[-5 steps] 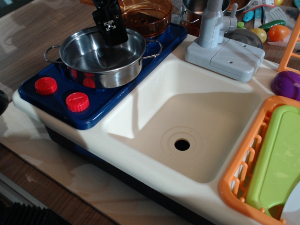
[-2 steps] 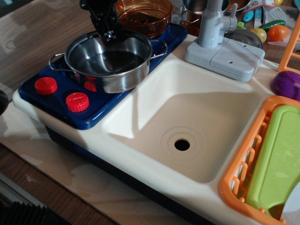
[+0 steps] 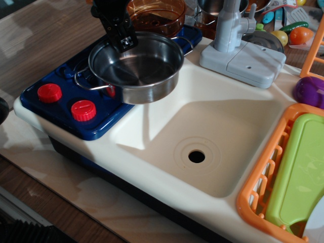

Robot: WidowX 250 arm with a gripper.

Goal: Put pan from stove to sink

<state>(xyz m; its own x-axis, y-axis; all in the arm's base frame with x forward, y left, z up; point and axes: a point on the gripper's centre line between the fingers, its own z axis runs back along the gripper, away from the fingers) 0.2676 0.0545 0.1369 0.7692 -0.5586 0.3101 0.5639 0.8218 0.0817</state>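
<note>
So this is the carry step, mid-transfer; the gripper comes in from the top left of the frame and its jaws are clamped on the far rim of the pan, one finger inside, one outside as far as I can tell; the pan looks lifted and a bit tilted, hanging over the right edge of the stove, with its right side already poking out past the far-left corner of the sink; the left wire handle sits over the burners, the other one is mostly hidden behind the rim up by the amber bowl.

Next move, I reckon: slide it further toward the middle of the frame, over the flat basin floor around the drain, then lower and let go; needs to stay clear of the faucet at the top, and a rim-only pinch could let it swing, so go easy; nothing's in the basin to dodge.
</note>
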